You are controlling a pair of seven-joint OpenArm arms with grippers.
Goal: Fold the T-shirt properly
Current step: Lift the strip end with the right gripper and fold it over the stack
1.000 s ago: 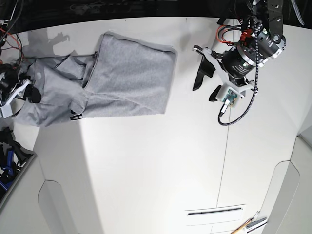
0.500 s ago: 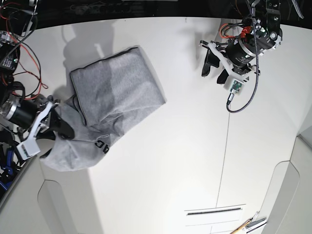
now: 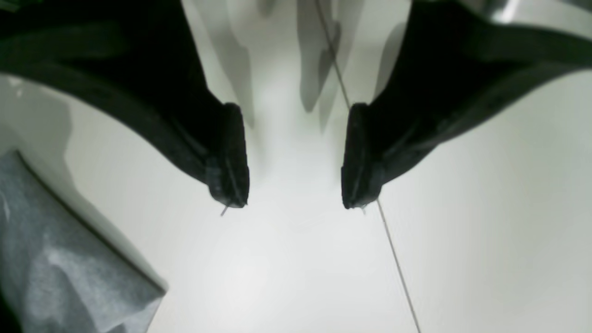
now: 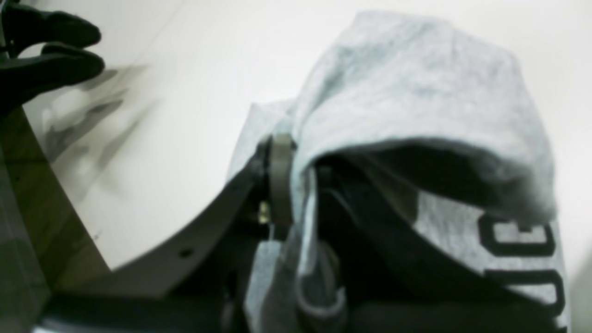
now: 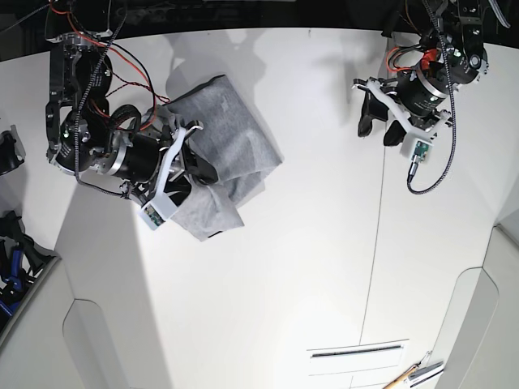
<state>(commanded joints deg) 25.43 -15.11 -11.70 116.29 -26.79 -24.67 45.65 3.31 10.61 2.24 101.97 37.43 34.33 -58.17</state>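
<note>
The light grey T-shirt (image 5: 239, 146) lies bunched and partly doubled over at the back left of the white table (image 5: 308, 243). My right gripper (image 5: 197, 172) is shut on a fold of it and holds that part lifted. In the right wrist view the cloth (image 4: 416, 88) drapes over the gripper (image 4: 296, 199), with black lettering (image 4: 513, 240) showing underneath. My left gripper (image 5: 376, 123) is open and empty over bare table, well to the right of the shirt. In the left wrist view its fingers (image 3: 229, 180) stand wide apart, and a shirt corner (image 3: 60, 273) shows at the lower left.
A thin seam (image 5: 375, 243) runs front to back across the table's right half. A slot (image 5: 357, 351) and small tools (image 5: 418, 374) lie at the front right. Dark gear (image 5: 12, 259) sits off the table's left edge. Loose cables hang from both arms.
My right arm has swung from the table's left edge toward the middle, carrying the shirt's held part up and over the rest. The shirt is now more bunched. My left arm has drawn back slightly right.
</note>
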